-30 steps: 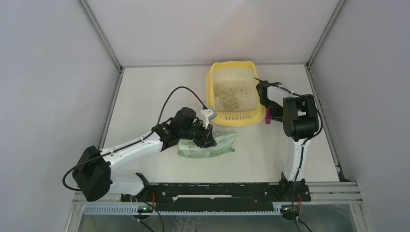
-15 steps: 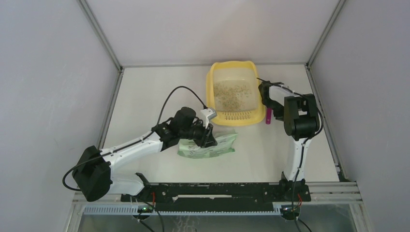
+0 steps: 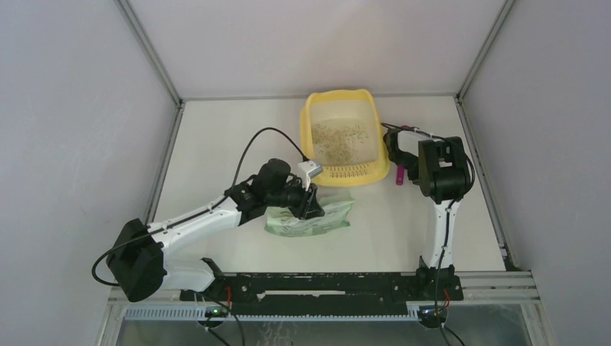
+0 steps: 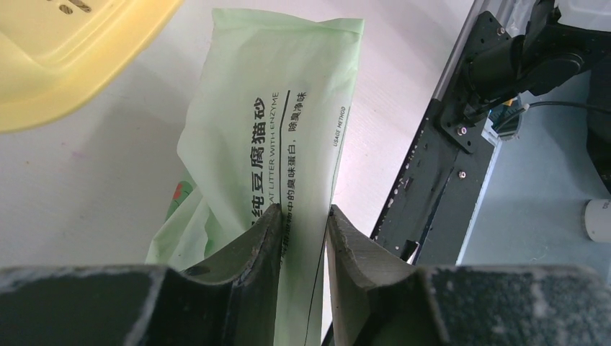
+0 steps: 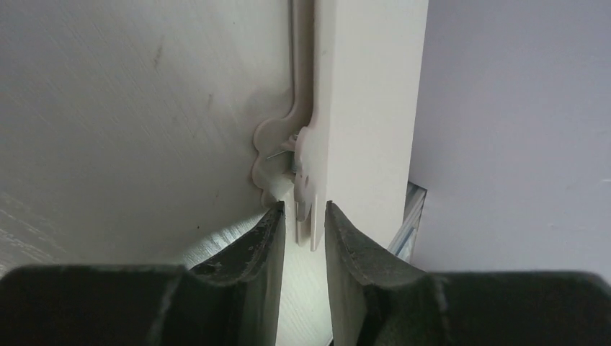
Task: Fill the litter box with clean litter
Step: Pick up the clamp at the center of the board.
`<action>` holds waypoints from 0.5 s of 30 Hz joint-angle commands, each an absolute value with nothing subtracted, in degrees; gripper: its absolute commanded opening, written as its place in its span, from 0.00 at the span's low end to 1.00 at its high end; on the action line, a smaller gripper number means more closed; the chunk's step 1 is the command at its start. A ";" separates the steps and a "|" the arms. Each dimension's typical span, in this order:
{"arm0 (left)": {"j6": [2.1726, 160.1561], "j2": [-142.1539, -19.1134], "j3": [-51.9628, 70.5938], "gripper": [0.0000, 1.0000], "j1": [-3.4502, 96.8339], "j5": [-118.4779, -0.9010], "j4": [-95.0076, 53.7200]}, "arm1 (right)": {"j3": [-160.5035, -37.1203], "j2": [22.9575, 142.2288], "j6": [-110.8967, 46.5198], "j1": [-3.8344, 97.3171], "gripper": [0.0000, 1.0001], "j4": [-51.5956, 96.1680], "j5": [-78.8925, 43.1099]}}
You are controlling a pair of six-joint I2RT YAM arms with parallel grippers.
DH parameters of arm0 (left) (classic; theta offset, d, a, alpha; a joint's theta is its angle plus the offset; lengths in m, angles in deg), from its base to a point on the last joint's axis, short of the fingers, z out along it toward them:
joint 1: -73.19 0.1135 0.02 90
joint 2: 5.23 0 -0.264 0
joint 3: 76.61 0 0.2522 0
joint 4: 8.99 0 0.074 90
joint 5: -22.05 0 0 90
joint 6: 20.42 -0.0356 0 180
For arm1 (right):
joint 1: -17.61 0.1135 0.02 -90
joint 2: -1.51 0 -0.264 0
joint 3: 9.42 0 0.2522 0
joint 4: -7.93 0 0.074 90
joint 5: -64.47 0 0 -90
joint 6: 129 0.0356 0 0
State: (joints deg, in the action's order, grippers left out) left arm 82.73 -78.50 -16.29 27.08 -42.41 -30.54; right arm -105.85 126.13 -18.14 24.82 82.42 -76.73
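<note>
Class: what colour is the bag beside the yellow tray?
The bag is light green with dark lettering, clearest in the left wrist view.

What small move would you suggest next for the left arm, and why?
Probably move the bag toward the litter box: the left gripper is shut on the bag, which is held up off the table, and the box holds only a thin scatter of litter.

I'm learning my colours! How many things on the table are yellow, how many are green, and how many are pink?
Yellow: 1, the litter box
Green: 1, the bag
Pink: 1, a small piece beside the box, mostly hidden
Total: 3
</note>
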 commanded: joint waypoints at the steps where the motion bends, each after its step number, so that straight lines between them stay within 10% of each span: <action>1: 83.49 -76.17 -17.48 0.33 27.46 -40.46 -27.33 | -105.85 126.28 -16.65 24.86 0.33 82.65 -77.87; 15: 83.56 -75.68 -17.89 0.33 27.75 -39.85 -26.56 | -103.82 121.13 -16.98 23.54 0.00 80.86 -78.36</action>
